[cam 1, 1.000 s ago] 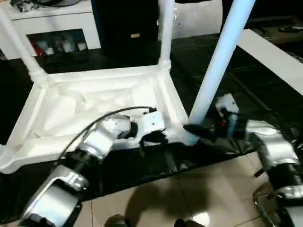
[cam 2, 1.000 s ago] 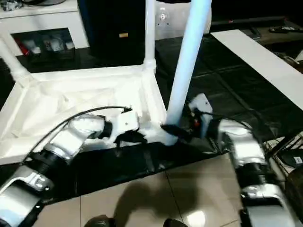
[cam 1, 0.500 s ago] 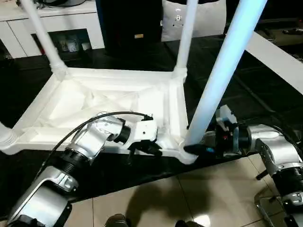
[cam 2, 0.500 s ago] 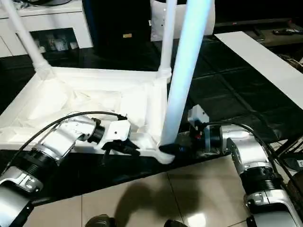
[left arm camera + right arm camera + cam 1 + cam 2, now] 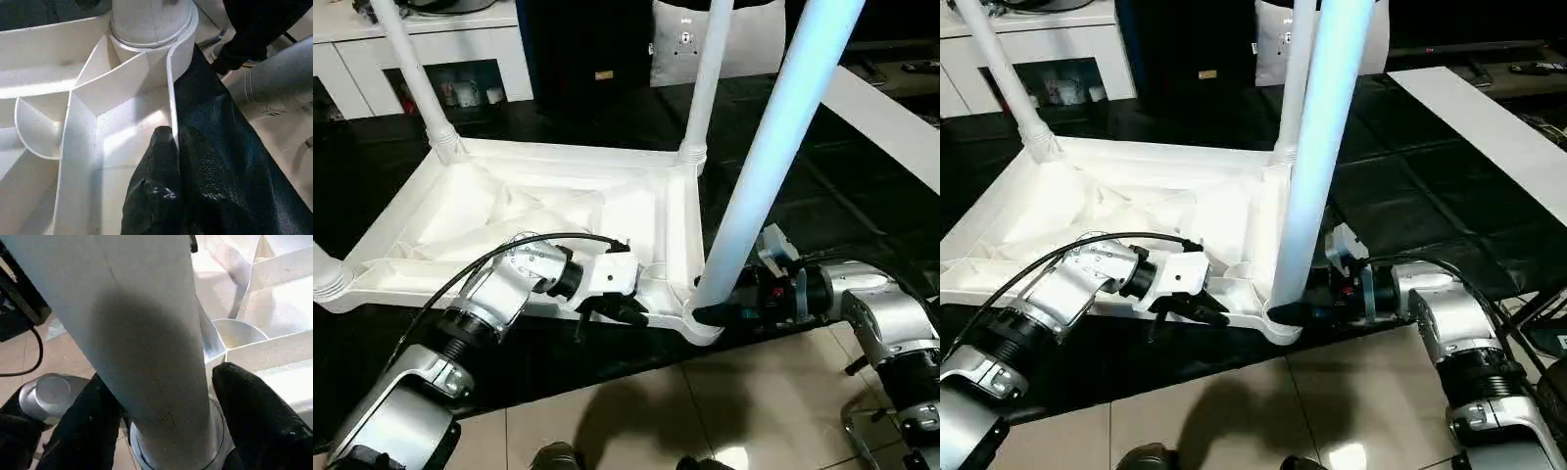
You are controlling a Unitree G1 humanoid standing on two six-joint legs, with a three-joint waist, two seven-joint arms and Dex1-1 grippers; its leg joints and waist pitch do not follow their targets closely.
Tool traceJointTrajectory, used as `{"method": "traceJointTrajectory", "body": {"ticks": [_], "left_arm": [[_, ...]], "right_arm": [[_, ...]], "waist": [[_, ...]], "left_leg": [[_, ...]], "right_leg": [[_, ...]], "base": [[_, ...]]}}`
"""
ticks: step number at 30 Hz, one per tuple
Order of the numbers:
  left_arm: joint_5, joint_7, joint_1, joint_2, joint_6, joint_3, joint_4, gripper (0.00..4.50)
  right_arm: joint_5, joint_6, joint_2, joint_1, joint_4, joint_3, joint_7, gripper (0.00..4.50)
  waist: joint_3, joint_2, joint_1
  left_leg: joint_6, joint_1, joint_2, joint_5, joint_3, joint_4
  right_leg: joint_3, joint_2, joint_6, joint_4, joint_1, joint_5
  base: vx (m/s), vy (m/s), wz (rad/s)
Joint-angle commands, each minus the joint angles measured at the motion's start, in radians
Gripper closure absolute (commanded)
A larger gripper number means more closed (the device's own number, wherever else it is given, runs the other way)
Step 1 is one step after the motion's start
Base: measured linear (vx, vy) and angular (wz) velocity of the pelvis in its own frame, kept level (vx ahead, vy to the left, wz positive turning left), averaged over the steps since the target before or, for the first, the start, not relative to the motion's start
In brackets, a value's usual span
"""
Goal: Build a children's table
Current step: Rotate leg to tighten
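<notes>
The children's table lies upside down on a black mat, ribbed underside up, with its white legs standing upward. My left gripper is at the near edge, shut on the thin rim wall, one finger inside and one outside. The near right leg stands in its corner socket. My right gripper is at that leg's base, one black finger on each side, closed against the leg just above the socket collar.
Further legs rise at the far left and far right corners and at the near left. A white cabinet stands behind, a white board lies at the right. Tiled floor borders the mat.
The camera has shifted. My right gripper's fingers have drawn in around the base of the near right leg. The left gripper keeps its hold on the rim.
</notes>
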Motion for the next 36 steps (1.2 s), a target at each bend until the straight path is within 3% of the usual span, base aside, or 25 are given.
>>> {"method": "traceJointTrajectory", "body": {"ticks": [1,4,11,15,18,20,21,23,24,25,26,28,31,33,36], "left_arm": [[0.016,-0.063,0.023,0.005,-0.014,-0.050,-0.021,4.50],[0.017,-0.061,0.023,0.005,-0.013,-0.049,-0.020,4.50],[-0.008,-0.035,0.030,-0.010,0.034,-0.022,-0.034,4.50],[-0.010,0.048,0.027,-0.046,0.120,0.007,-0.037,4.50],[-0.007,0.078,0.023,-0.059,0.135,0.016,-0.032,4.50],[-0.011,0.164,0.022,-0.107,0.221,0.043,-0.045,4.50],[-0.019,0.187,0.020,-0.123,0.254,0.054,-0.050,4.50],[-0.035,0.250,0.003,-0.170,0.326,0.087,-0.045,4.50],[-0.037,0.265,-0.002,-0.181,0.343,0.095,-0.042,4.50],[-0.039,0.307,-0.017,-0.206,0.373,0.114,-0.029,4.50],[-0.039,0.307,-0.017,-0.206,0.373,0.114,-0.029,4.50],[-0.040,0.420,-0.065,-0.270,0.406,0.161,0.034,4.50],[-0.022,0.497,-0.091,-0.321,0.421,0.179,0.065,4.50],[-0.015,0.515,-0.091,-0.334,0.428,0.182,0.058,4.50],[-0.007,0.522,-0.088,-0.336,0.431,0.183,0.050,4.50]], "right_arm": [[0.010,0.011,-0.009,0.005,-0.021,-0.006,-0.013,1.92],[0.011,0.018,-0.008,0.010,-0.030,-0.004,-0.014,2.21],[0.043,0.067,0.014,0.041,-0.087,-0.010,-0.028,2.37],[-0.011,0.071,0.084,0.028,-0.046,-0.026,-0.211,2.37],[-0.038,0.039,0.116,0.012,-0.015,-0.041,-0.298,2.39],[-0.075,0.025,0.190,-0.035,0.038,-0.076,-0.489,2.41],[-0.082,0.036,0.213,-0.049,0.048,-0.085,-0.545,2.42],[-0.095,0.076,0.269,-0.080,0.061,-0.105,-0.678,2.45],[-0.101,0.084,0.282,-0.087,0.065,-0.110,-0.712,2.46],[-0.111,0.103,0.309,-0.103,0.080,-0.120,-0.783,2.46],[-0.111,0.103,0.309,-0.103,0.080,-0.120,-0.783,2.46],[-0.136,0.096,0.365,-0.143,0.145,-0.137,-0.922,2.46],[-0.134,0.045,0.411,-0.184,0.231,-0.171,-1.014,2.46],[-0.117,0.028,0.424,-0.197,0.250,-0.187,-1.016,1.93],[-0.117,0.019,0.428,-0.202,0.250,-0.190,-1.007,1.73]], "waist": [[-0.089,-0.013,-0.001],[-0.088,-0.012,-0.002],[-0.085,-0.013,-0.002],[-0.080,-0.012,-0.008],[-0.071,-0.011,-0.026],[-0.058,-0.006,-0.052],[-0.058,-0.007,-0.061],[-0.061,-0.005,-0.093],[-0.060,0.006,-0.098],[-0.060,0.007,-0.121],[-0.061,0.018,-0.130],[-0.063,0.021,-0.144],[-0.062,0.013,-0.154],[-0.063,0.012,-0.156],[-0.074,0.007,-0.148]], "left_leg": [[0.085,0.009,0.021,-0.143,0.002,-0.061],[0.083,0.009,0.021,-0.146,0.002,-0.062],[0.082,0.009,0.021,-0.147,0.001,-0.064],[0.070,0.009,0.018,-0.172,0.001,-0.066],[0.040,0.013,0.009,-0.227,-0.002,-0.070],[0.020,0.033,0.004,-0.309,-0.005,-0.069],[0.015,0.035,0.001,-0.328,-0.008,-0.067],[0.019,0.025,0.000,-0.363,-0.018,-0.071],[0.019,0.031,0.005,-0.375,-0.021,-0.073],[0.019,0.023,0.015,-0.413,-0.033,-0.080],[0.021,0.025,0.025,-0.457,-0.043,-0.089],[0.022,0.033,0.030,-0.494,-0.044,-0.091],[0.026,0.042,0.010,-0.466,-0.033,-0.076],[0.041,0.033,0.008,-0.422,-0.031,-0.075],[0.063,0.020,0.007,-0.328,-0.027,-0.077]], "right_leg": [[0.048,-0.053,-0.163,-0.068,0.076,-0.311],[0.048,-0.053,-0.162,-0.069,0.075,-0.317],[0.049,-0.053,-0.157,-0.071,0.075,-0.328],[0.045,-0.053,-0.137,-0.080,0.074,-0.392],[0.036,-0.056,-0.081,-0.102,0.072,-0.535],[0.020,-0.053,-0.043,-0.126,0.062,-0.654],[0.013,-0.052,-0.033,-0.132,0.064,-0.675],[-0.009,-0.051,0.012,-0.148,0.085,-0.678],[-0.015,-0.052,0.005,-0.150,0.084,-0.666],[-0.030,-0.050,0.003,-0.149,0.099,-0.622],[-0.034,-0.053,-0.002,-0.145,0.106,-0.578],[-0.029,-0.057,-0.032,-0.141,0.103,-0.513],[-0.038,-0.065,-0.050,-0.158,0.093,-0.546],[-0.035,-0.067,-0.055,-0.156,0.099,-0.533],[-0.016,-0.067,-0.101,-0.137,0.104,-0.430]], "base": [[0.000,0.000,0.00],[0.000,0.000,0.00],[0.000,0.000,0.00],[0.000,0.000,0.00],[0.000,0.000,0.00],[0.000,0.000,0.00],[0.000,0.000,0.00],[0.000,0.000,0.00],[0.000,0.000,0.00],[0.000,0.000,0.00],[0.000,0.000,0.00],[0.000,0.000,0.00],[0.000,0.000,0.00],[0.000,0.000,0.00],[0.000,0.000,0.00]]}}
